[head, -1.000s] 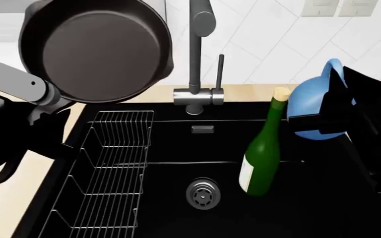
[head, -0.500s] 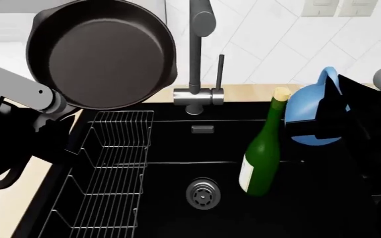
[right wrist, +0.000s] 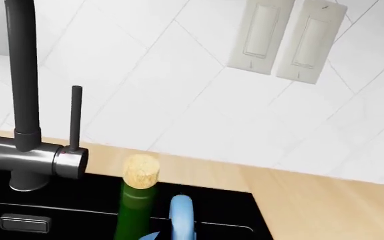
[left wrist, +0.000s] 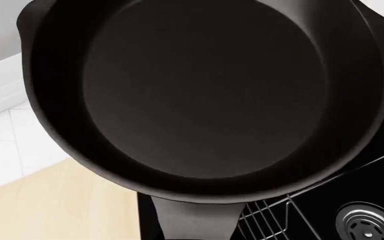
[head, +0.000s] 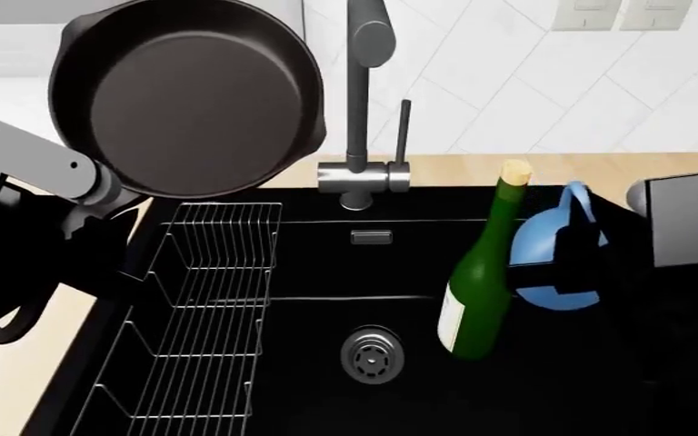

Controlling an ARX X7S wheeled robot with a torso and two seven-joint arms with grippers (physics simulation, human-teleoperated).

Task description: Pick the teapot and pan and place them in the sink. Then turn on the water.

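Head view: black sink (head: 324,272) in wood countertop (head: 446,168), white-tiled wall (head: 494,82).

- Left arm (head: 28,163) reaches in from 9 o'clock, grey forearm angled down to the right, its jaws hidden from view
- Right gripper (head: 585,263) at 3 o'clock, dark jaws clamped on something, grey wrist block behind it

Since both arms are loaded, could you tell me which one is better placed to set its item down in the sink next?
The right. Its gripper holds the teapot low over the sink, beside the green bottle. The left arm holds the pan high, above the basin's rear left corner.
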